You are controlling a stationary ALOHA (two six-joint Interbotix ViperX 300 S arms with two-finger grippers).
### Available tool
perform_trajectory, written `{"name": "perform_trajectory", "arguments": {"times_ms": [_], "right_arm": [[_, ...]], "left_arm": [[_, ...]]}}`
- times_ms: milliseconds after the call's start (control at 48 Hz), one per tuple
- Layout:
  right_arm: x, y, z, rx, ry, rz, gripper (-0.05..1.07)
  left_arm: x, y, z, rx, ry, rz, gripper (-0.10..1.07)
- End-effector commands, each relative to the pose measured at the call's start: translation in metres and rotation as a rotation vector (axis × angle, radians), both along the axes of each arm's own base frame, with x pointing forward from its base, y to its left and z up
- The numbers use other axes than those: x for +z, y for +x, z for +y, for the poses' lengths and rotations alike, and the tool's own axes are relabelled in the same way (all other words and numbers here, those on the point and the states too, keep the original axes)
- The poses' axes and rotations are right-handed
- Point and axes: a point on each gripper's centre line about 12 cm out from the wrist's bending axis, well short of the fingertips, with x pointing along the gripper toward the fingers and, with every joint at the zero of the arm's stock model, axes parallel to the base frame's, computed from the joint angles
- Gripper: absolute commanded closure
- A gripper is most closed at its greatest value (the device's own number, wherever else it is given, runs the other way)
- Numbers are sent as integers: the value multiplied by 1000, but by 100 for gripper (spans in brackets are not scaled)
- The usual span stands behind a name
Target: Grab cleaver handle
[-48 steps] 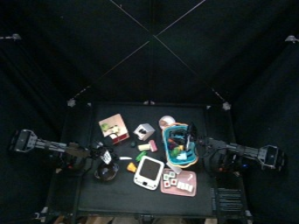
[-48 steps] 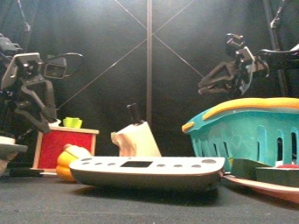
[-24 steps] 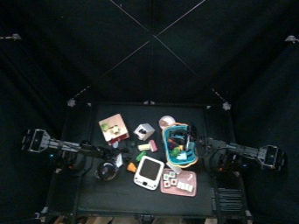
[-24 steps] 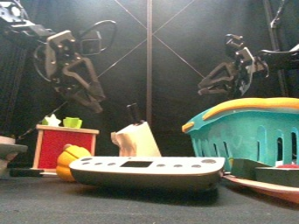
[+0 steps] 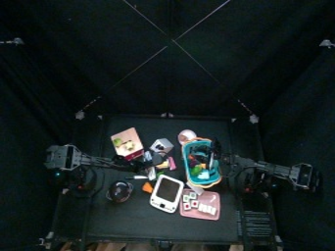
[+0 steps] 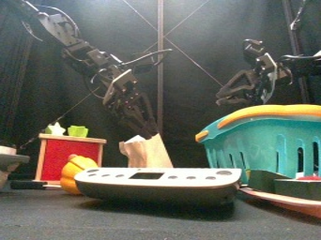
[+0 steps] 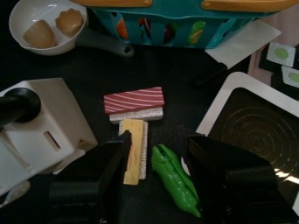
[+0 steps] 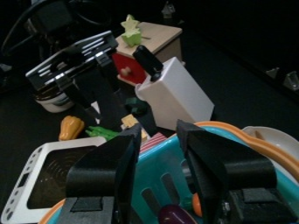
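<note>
Front view: cleaver-handle grab, approach stage

Step in hand: reach toward the handle, no contact yet. The left gripper [image 6: 145,120] hangs above the table with jaws spread and nothing between them.

Item sought: the cleaver handle [image 6: 78,172], a short black stub at one corner of the white blade [image 6: 157,178], lying flat at the table's front.

Position relative to claw: the handle sits below the claw, nearer the front edge and off toward the other arm's side, well apart. The left wrist view shows the blade [image 7: 251,127] beyond the claw; the stub shows there too.

Next move, as judged: shift the claw out over the stub, turn the jaws to straddle it, lower, and close.

Other arm: the right gripper [image 6: 245,89] hangs over the teal basket [image 6: 269,141], jaws apart, holding nothing.
</note>
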Motion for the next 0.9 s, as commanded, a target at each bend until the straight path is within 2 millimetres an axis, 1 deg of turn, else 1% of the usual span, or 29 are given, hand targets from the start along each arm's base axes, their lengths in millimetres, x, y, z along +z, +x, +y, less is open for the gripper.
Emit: {"name": "perform_trajectory", "arguments": {"times_ms": [0,125,229,312,417,521,562,708,750,875], "right_arm": [[18,17,16,69,-3,-21,25],[32,40,32,87,40,48,25],[37,58,36,38,92,182,25],[39,67,35,2,103,281,25],[36,78,40,-19,121,386,25],[27,91,48,-15,151,450,25],[19,97,50,-18,176,480,25],[-5,114,48,-51,252,568,26],[-8,118,48,-56,258,585,26],[-25,128,45,-91,268,696,26]], "left_arm": [[11,4,1,5,5,-30,15],[13,-3,1,18,-4,-30,15],[16,-9,1,25,-6,-36,15],[19,-17,2,27,-2,-40,15],[19,-27,1,30,-6,-37,15],[20,-42,5,51,-12,-41,15],[23,-47,6,56,-11,-49,15],[30,-71,6,53,-6,-78,15],[32,-76,6,49,-2,-85,15],[37,-96,-2,0,-8,-133,15]]}}
